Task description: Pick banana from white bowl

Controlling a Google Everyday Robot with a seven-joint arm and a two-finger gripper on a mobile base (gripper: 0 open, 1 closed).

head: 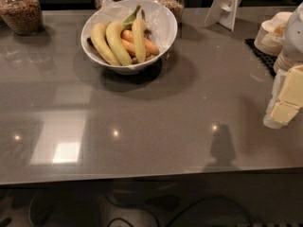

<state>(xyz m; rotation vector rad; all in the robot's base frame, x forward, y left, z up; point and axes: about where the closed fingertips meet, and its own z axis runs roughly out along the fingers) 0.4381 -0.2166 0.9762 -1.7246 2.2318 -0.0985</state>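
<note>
The white bowl (163, 20) stands at the back of the grey counter, left of centre. In it the slim banana (138, 36) with a greenish stem lies to the right of two fatter curved bananas (110, 42), partly over orange sticks (147, 44). The gripper (283, 109) is at the right edge of the view, pale with yellowish pads, well to the right of the bowl, nearer the front and apart from it.
Three glass jars of grain (20, 11) stand along the back edge. A white stand (226, 4) is at the back right. Stacked beige paper bowls (272, 32) sit on a black mat (261, 55) at the right. The counter's front edge runs across the lower view.
</note>
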